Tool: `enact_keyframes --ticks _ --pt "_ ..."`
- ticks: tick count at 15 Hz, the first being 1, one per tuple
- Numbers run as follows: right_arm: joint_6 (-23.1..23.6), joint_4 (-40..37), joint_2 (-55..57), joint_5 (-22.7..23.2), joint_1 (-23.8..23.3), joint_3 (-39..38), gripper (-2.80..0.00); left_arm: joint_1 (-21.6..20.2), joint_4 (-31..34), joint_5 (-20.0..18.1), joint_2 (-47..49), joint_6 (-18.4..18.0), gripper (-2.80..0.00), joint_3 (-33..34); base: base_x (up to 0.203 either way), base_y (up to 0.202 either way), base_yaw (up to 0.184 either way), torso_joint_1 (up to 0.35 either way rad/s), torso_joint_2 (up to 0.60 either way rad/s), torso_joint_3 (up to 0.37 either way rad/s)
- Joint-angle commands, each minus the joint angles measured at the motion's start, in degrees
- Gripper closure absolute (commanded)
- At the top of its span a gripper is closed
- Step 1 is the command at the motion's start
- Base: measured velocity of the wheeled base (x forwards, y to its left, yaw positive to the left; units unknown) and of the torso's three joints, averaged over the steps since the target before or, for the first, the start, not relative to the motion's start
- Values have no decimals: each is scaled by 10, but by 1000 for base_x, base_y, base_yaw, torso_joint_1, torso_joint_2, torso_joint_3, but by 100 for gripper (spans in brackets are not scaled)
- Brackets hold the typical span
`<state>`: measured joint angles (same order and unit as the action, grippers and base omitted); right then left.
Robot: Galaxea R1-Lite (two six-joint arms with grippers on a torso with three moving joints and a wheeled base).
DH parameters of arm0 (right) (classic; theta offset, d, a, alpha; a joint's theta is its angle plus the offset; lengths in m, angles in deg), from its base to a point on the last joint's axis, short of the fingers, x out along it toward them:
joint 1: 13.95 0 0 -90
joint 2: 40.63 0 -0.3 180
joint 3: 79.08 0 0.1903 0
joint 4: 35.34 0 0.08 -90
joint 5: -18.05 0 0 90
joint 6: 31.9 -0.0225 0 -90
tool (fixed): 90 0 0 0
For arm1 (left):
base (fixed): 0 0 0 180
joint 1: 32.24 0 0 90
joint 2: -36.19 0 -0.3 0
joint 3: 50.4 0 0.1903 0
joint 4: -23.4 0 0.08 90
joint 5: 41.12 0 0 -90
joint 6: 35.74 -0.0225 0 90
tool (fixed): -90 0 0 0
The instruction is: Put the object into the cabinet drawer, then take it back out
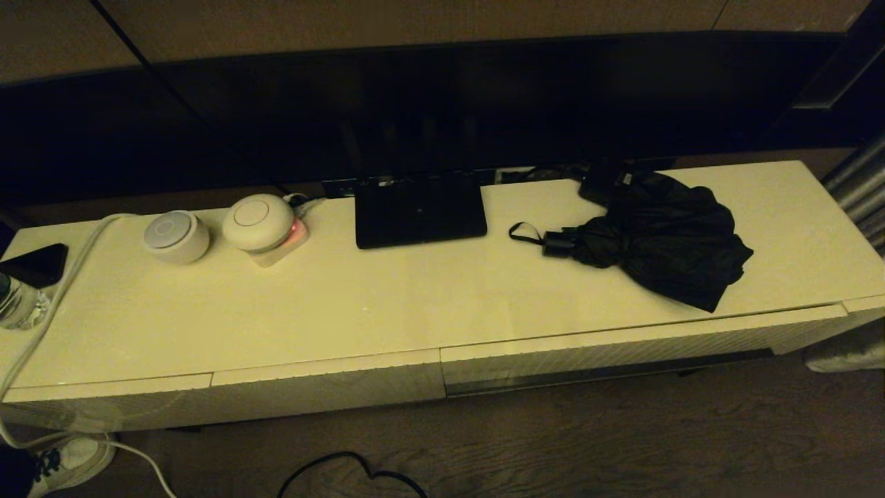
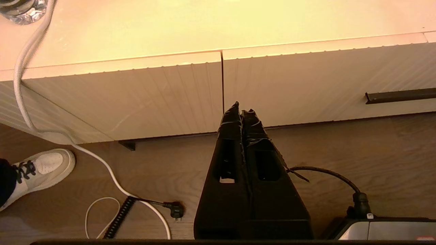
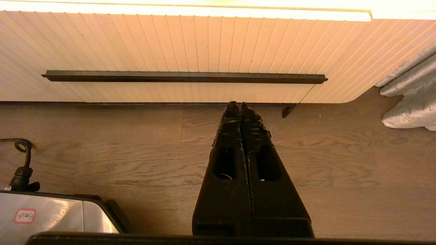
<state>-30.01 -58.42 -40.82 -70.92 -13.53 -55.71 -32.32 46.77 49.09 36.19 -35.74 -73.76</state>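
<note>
Dim room, wood floor under a long cream counter (image 1: 387, 311). My left gripper (image 2: 241, 111) and right gripper (image 3: 237, 104) hang low, jaws pressed together, facing the closed cabinet drawer (image 3: 190, 54), ready for its handle (image 3: 184, 77). The umbrella (image 1: 657, 238) waits on top, right.

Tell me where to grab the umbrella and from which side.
Grip the umbrella by its short handle, coming from above. The handle is the only firm part, pointing toward the router and clear of the loose canopy, which would probably slip or bunch.
</note>
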Motion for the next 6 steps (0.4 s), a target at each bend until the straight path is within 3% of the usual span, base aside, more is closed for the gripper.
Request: enact_keyframes --ticks 1,6 --pt "0 1 0 0 0 -1 0 0 0 0 0 0 0 2 0 0 0 0 0 0" --pt "2 1 0 0 0 0 0 0 0 0 0 0 0 2 0 0 0 0 0 0"
